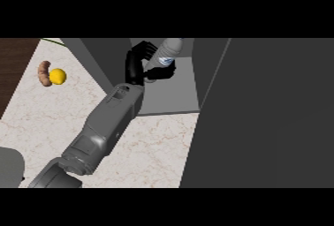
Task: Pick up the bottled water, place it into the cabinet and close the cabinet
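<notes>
Bottled water shows at about 12 o'clock in the head view. It is a pale, see-through bottle with a blue label, tilted so that its far end leans toward 1 o'clock. It lies inside the opening of the cabinet, over the grey shelf floor and away from the left inner wall. Whether its base touches the shelf cannot be told.

The left hand is black, and its fingers and thumb are curled round the bottle. One part wraps it from 9 o'clock and another lies under the label at 6 o'clock, so much of the bottle's lower half is hidden. Its grey forearm runs from 7 o'clock at the lower edge up to the cabinet mouth.

At 3 o'clock from the bottle a broad dark door panel stands open, filling the right side of the view. The marbled counter spreads from the shelf's edge toward 6 o'clock and off to 9 o'clock.

Well apart from the bottle, at 9 o'clock, a yellow lemon rests on the counter. It touches a curved brown item on its 9 o'clock side. A dark wood strip borders the counter at the view's left edge.
</notes>
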Robot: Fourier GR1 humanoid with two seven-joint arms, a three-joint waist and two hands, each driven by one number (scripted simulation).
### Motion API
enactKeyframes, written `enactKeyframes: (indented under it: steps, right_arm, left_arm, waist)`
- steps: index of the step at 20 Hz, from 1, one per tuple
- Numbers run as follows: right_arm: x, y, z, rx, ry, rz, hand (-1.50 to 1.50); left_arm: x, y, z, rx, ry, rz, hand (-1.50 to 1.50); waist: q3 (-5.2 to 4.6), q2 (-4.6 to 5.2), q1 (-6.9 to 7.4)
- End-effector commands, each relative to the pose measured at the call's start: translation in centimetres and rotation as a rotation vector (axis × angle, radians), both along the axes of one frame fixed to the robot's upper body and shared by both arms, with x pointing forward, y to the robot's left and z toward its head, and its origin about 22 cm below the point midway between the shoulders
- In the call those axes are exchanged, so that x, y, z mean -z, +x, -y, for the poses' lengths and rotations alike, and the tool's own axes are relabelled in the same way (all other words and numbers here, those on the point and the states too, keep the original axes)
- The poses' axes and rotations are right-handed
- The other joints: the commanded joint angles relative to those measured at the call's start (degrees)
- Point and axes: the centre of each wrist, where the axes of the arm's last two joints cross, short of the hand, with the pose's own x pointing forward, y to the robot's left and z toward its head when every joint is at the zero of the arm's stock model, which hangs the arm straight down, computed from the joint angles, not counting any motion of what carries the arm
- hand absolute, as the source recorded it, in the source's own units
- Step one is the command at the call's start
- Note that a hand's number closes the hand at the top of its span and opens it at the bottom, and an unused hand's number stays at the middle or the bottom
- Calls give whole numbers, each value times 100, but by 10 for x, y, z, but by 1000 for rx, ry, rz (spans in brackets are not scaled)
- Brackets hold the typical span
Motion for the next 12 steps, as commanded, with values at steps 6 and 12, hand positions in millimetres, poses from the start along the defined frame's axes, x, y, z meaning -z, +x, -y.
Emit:
enactKeyframes:
  steps: [6, 12]
  right_arm:
    - [-14, -10, 1, -20, 6, 21, -150]
    - [-7, -8, 4, -19, -8, 11, -150]
  left_arm:
    - [10, 0, -6, -67, 70, -21, 150]
    - [35, -11, -14, -61, 222, -62, -150]
  waist:
    - [-7, 28, -39]
    - [-1, 34, -63]
